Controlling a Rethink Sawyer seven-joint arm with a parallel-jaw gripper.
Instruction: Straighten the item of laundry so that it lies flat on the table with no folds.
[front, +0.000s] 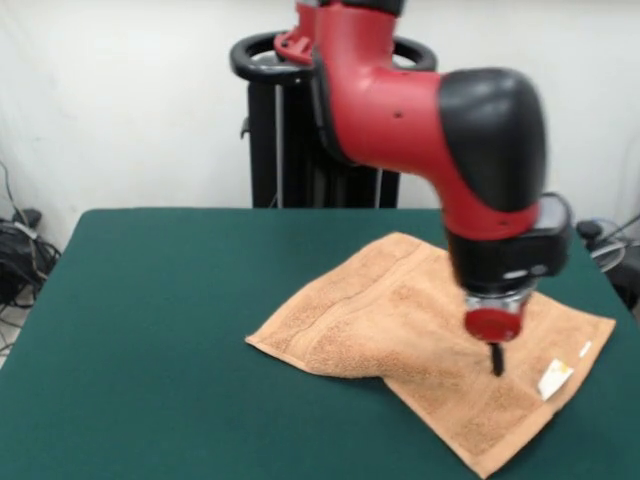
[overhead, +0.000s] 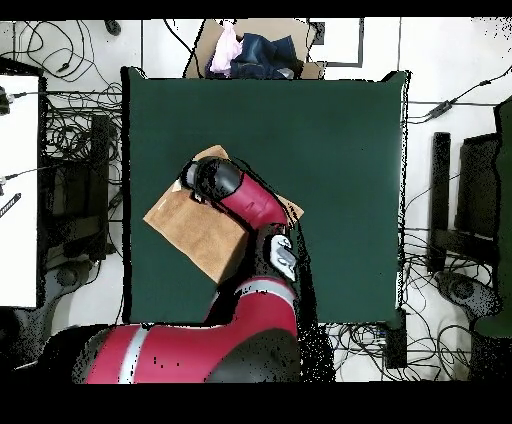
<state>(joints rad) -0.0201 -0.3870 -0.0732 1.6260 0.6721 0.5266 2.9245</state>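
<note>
The peach-orange terry towel (front: 420, 345) lies on the dark green table (front: 160, 330), right of the middle in the front view. One part is folded over itself, with a fold edge running along its near left side. Its white label with a yellow mark (front: 555, 377) shows near the right corner. My gripper (front: 496, 360) hangs from the red and black arm, its dark tips well above the towel, left of the label in the front view. From overhead the arm covers part of the towel (overhead: 195, 225) and hides the gripper.
The robot's black pedestal (front: 300, 130) stands at the table's far edge. A cardboard box with clothes (overhead: 255, 50) sits beyond the opposite table edge in the overhead view. Cables lie on the floor around the table.
</note>
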